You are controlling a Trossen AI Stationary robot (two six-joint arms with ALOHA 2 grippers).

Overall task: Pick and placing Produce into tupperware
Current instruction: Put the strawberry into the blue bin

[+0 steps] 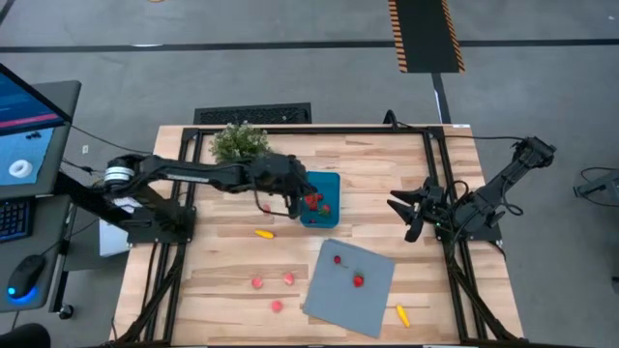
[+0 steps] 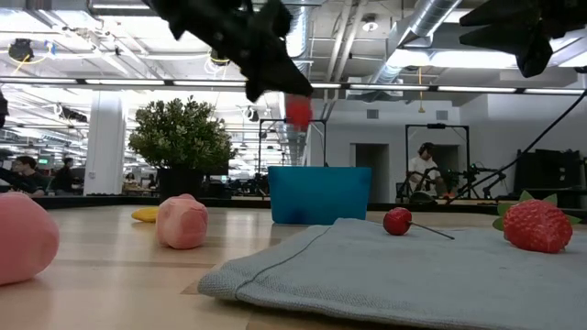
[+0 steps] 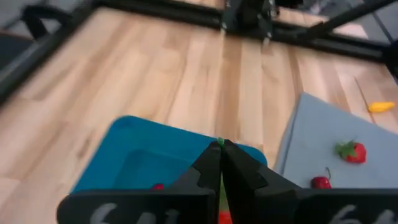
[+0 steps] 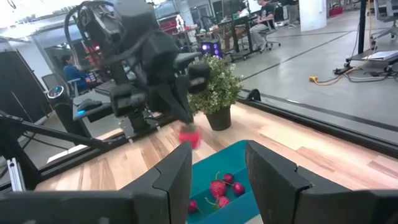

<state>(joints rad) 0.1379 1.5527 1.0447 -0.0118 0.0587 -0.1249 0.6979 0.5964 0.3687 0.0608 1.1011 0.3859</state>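
Four camera views of one wooden table [image 1: 232, 261], each taken from a different position.

The whole table is seen from directly overhead in the high view, from far off. In the low view the scene is seen from tabletop height, level across the wood toward the room, with the grey sheet [image 2: 413, 266] very near the lens. The teal tub [image 3: 143, 165] is seen from close above in the left wrist view, just beyond the closed jaws of the left gripper [image 3: 221, 146]. From the right wrist view the same tub [image 4: 227, 180] is seen farther off, framed between the parted jaws of the right gripper [image 4: 217, 180]. The tub is shared by all four views.
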